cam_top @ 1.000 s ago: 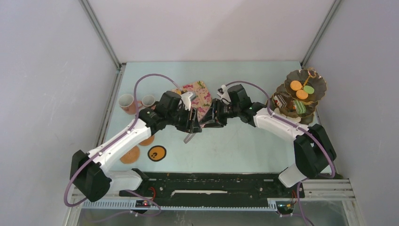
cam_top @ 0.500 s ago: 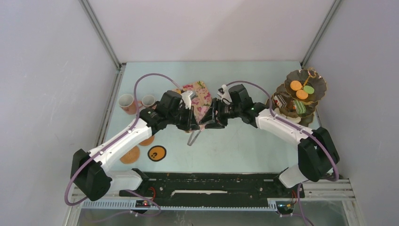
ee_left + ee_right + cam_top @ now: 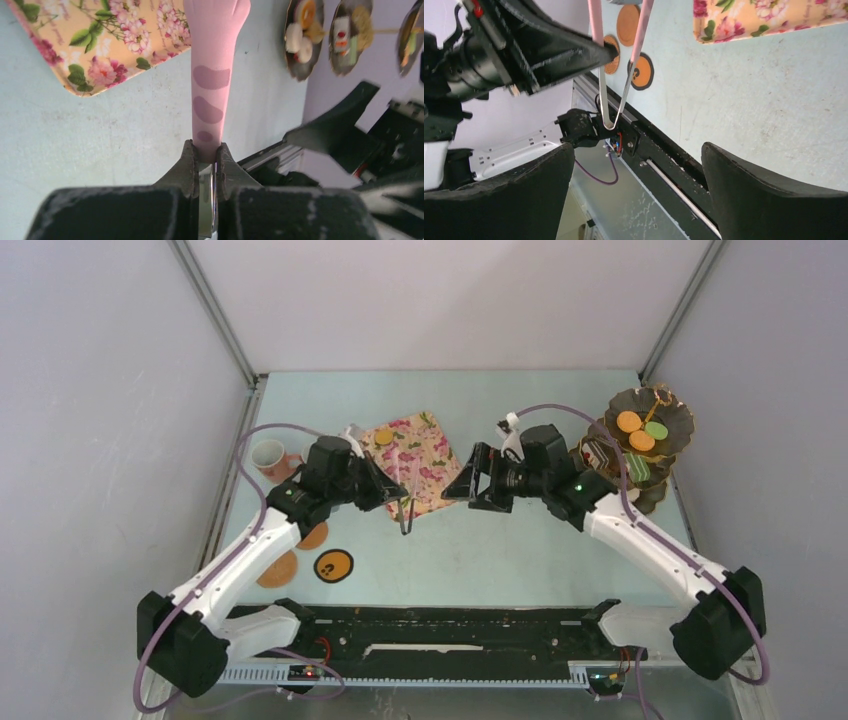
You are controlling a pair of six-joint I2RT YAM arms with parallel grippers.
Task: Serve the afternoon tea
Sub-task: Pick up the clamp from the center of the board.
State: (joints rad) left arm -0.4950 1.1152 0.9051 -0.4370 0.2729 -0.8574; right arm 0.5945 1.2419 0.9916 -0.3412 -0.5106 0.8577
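I am looking down on a pale blue-green table [image 3: 520, 550] closed in by plain white walls [image 3: 100, 440]. My left arm [image 3: 250, 550] and right arm [image 3: 640, 535] reach in from the near edge toward the middle. At the far right stands the dark three-tier stand [image 3: 672, 412], carrying orange and green macarons [image 3: 630, 422] on top and cake slices [image 3: 600, 452] lower down. The floral tray [image 3: 425, 445] lies at the centre back, with a small round treat [image 3: 383, 437] at its far left corner. A pink-orange mug [image 3: 268, 455] sits at the far left. Three round coasters [image 3: 333, 565] lie near the left arm. The left gripper [image 3: 388, 492] is clamped tight on the pink tongs [image 3: 405, 512] by the tray's near edge; its wrist view shows both fingers [image 3: 187, 162] pinching them. The right gripper [image 3: 470, 485] stands just right of the tray with its jaws spread wide, holding nothing.
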